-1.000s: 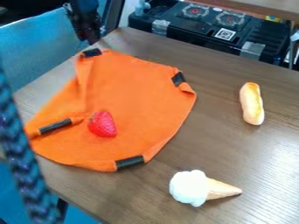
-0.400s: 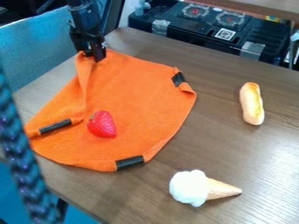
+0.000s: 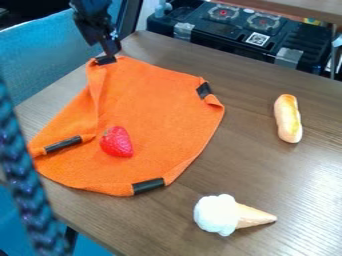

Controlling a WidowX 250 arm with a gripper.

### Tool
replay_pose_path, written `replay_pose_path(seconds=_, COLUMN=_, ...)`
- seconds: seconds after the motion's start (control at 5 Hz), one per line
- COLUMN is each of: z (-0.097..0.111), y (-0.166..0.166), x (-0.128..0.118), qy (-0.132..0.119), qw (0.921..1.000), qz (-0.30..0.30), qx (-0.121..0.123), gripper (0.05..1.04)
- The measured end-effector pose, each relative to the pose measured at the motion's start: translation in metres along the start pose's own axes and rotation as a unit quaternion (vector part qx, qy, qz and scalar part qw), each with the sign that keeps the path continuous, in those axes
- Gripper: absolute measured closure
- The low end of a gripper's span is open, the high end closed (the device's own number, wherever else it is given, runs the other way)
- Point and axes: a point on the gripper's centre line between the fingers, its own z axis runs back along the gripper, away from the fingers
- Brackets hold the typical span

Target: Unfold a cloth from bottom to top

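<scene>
One cloth (image 3: 150, 105), four black strips (image 3: 147, 185), one strawberry (image 3: 117, 142), one ice-cream cone (image 3: 230, 215), one bread (image 3: 288, 119)

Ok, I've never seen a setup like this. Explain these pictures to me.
The black machine at the upper left is a robot arm; its gripper works as its hand. Every picture comes from one fixed camera looking down at a slant. On the wooden table lies an orange cloth with black strips along its edges. A strawberry rests on it; a bread roll and an ice cream cone lie to its right. The gripper is at the cloth's top corner; whether it holds it, I cannot tell.
</scene>
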Motion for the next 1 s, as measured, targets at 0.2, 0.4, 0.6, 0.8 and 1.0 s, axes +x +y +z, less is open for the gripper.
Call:
replay_pose_path(seconds=0.2, z=0.015, y=-0.031, x=-0.015, qy=-0.013, qw=0.9987, qz=-0.049, qx=-0.001, gripper=0.083)
replay_pose_path(seconds=0.4, z=0.005, y=-0.068, x=-0.037, qy=0.016, qw=0.9945, qz=-0.102, qx=-0.019, gripper=0.083)
replay_pose_path(seconds=0.6, z=-0.008, y=-0.092, x=-0.063, qy=0.052, qw=0.9904, qz=-0.109, qx=-0.068, gripper=0.083)
replay_pose_path(seconds=0.8, z=0.006, y=-0.117, x=-0.084, qy=0.051, qw=0.9884, qz=-0.117, qx=-0.083, gripper=0.083)
replay_pose_path(seconds=1.0, z=0.029, y=-0.133, x=-0.102, qy=0.058, qw=0.9895, qz=-0.122, qx=-0.051, gripper=0.083)
